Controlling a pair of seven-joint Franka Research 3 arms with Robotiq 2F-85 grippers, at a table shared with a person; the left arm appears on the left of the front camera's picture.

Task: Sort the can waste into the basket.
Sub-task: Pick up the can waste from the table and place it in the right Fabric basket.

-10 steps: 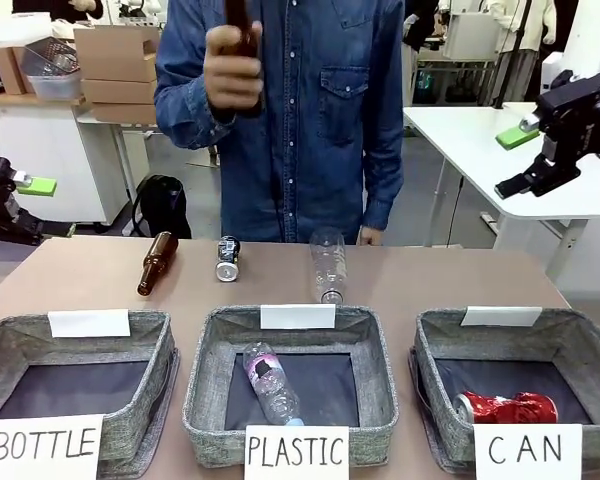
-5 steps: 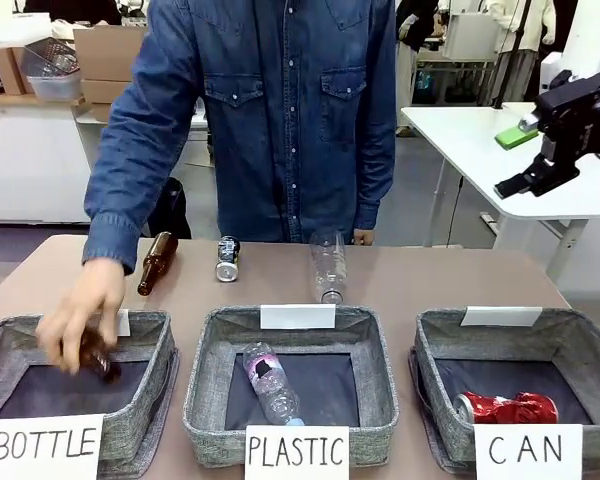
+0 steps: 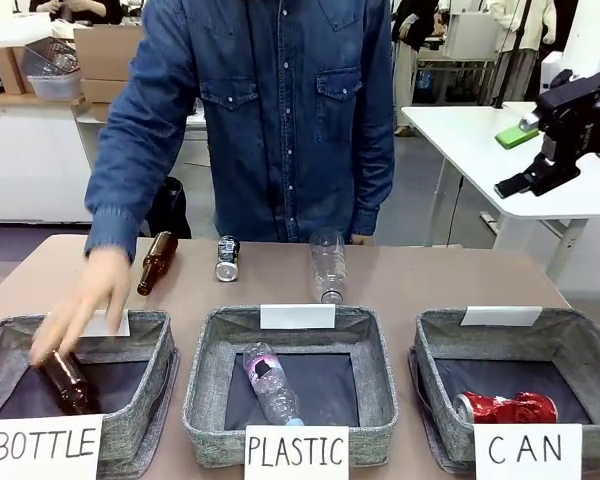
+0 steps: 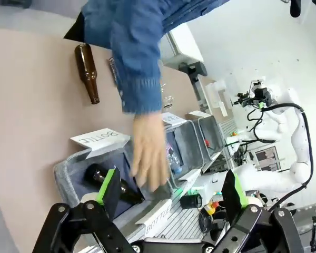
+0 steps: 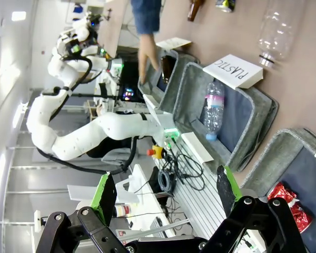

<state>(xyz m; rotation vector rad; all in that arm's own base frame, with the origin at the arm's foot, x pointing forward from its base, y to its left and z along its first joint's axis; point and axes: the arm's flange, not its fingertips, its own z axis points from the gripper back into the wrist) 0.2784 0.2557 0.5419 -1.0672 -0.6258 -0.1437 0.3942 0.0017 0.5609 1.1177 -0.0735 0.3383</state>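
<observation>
A shiny red dented can lies in the grey basket signed "CAN" at the front right. That red can also shows in the right wrist view. A dark can with silver ends lies on the table in front of the person, and its end shows at the top edge. My right gripper hangs open high at the right, far from both cans, with nothing between its fingers. My left gripper is open and holds nothing, looking down over the BOTTLE basket.
The person's hand hovers over the BOTTLE basket, where a brown bottle lies. Another brown bottle and a clear plastic bottle lie on the table. The PLASTIC basket holds a plastic bottle.
The person brought a brown bottle down from chest height into the BOTTLE basket and let go of it; the hand now rises off it. Both cans and the right gripper stayed put.
</observation>
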